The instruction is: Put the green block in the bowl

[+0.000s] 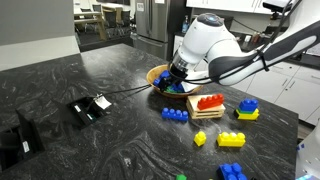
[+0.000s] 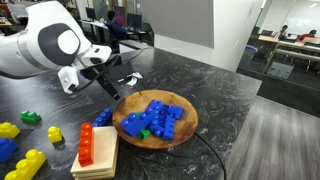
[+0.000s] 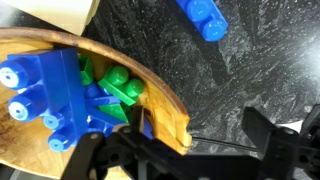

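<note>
The green block (image 3: 118, 86) lies inside the bowl (image 3: 168, 100) among several blue bricks; it also shows near the bowl's front rim in an exterior view (image 2: 143, 131). The tan-brown bowl (image 2: 185, 125) stands on the dark counter and shows under the arm in an exterior view (image 1: 155, 73). My gripper (image 3: 180, 145) is open and empty. It hovers over the bowl's rim, with one finger above the bowl and the other above the counter. It shows in both exterior views (image 2: 106, 86) (image 1: 177, 80).
A red brick (image 2: 87, 144) sits on a flat wooden tray (image 2: 105, 160) beside the bowl. Yellow bricks (image 1: 247, 108) (image 1: 232, 140), loose blue bricks (image 1: 175, 114) (image 3: 205, 18), a small green piece (image 2: 31, 118) and a black object (image 1: 90, 108) with a cable lie on the counter.
</note>
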{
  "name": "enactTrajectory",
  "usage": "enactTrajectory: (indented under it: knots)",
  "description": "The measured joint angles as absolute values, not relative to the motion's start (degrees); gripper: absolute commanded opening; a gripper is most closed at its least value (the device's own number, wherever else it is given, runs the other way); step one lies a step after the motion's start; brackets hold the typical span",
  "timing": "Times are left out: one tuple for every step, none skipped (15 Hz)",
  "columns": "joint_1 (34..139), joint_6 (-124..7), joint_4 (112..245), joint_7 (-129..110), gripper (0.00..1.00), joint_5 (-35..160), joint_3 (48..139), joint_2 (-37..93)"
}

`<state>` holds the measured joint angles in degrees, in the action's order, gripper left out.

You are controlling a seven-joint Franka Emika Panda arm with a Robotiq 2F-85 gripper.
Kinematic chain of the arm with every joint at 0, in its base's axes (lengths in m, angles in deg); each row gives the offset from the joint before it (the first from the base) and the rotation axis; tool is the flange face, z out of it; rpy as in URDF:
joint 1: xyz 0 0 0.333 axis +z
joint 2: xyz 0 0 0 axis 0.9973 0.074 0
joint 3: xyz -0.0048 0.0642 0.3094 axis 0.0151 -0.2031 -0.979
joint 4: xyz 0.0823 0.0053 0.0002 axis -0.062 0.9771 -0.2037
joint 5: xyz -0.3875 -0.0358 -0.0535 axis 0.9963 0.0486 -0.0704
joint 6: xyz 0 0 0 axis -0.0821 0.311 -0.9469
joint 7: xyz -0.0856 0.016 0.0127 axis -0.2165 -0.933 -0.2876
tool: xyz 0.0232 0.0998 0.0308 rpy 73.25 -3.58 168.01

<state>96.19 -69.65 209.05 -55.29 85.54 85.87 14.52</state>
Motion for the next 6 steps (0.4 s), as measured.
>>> enactTrajectory:
  knots:
    - [96.14,-70.33,210.14,-55.29,1.0,86.18,85.87,13.62]
    - [96.12,-70.67,210.77,-55.29,1.0,86.38,85.87,13.23]
    - [96.11,-70.84,210.98,-55.27,1.0,86.4,85.87,13.16]
    - [96.1,-70.91,211.01,-55.26,1.0,86.41,85.87,13.17]
    - [96.09,-70.96,211.01,-55.26,1.0,86.41,85.87,13.17]
    - [96.09,-70.98,211.01,-55.26,1.0,86.41,85.87,13.17]
